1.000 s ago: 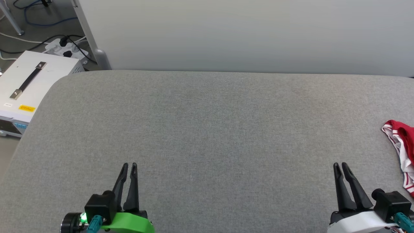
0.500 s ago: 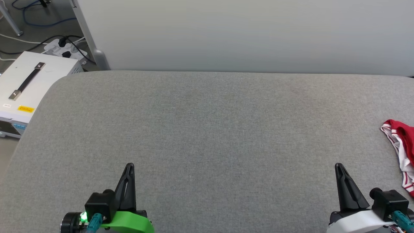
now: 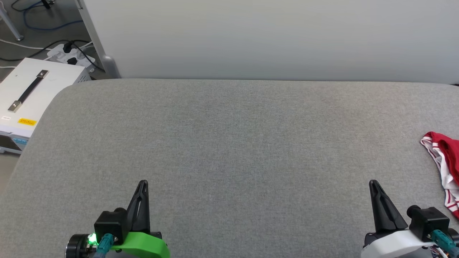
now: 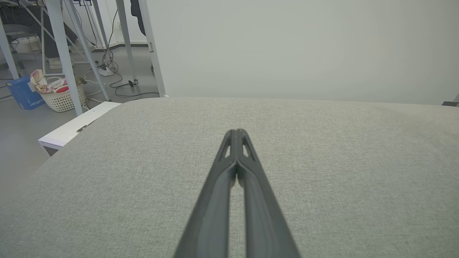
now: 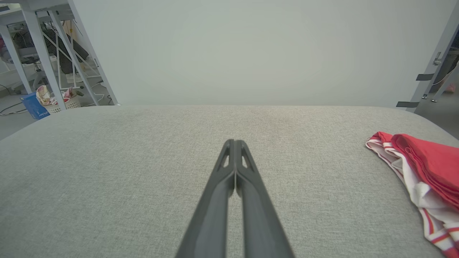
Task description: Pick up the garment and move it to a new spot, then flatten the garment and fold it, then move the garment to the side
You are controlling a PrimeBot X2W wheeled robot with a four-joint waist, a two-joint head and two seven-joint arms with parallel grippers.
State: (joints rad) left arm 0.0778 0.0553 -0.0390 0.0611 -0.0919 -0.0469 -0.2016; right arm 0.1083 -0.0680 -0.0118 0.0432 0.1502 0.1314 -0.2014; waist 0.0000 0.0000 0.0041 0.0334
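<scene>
Near the right edge of the grey tabletop (image 3: 229,143) the garment (image 3: 446,154) lies bunched, well apart from my left gripper (image 3: 142,184) and nearer my right gripper (image 3: 373,184), both clenched empty. I judge a closed-fingered reach could shove it off the edge.

Grey fabric tabletop (image 3: 229,143), white handled case (image 3: 36,96), power strip (image 3: 66,53), laundry basket (image 4: 62,100)

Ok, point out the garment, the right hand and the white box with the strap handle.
garment (image 5: 426,161), right wrist view, on its red body fabric.
right hand (image 3: 373,183), head view, at the closed fingertips.
white box (image 3: 61,75), head view, on its bare top panel.
</scene>
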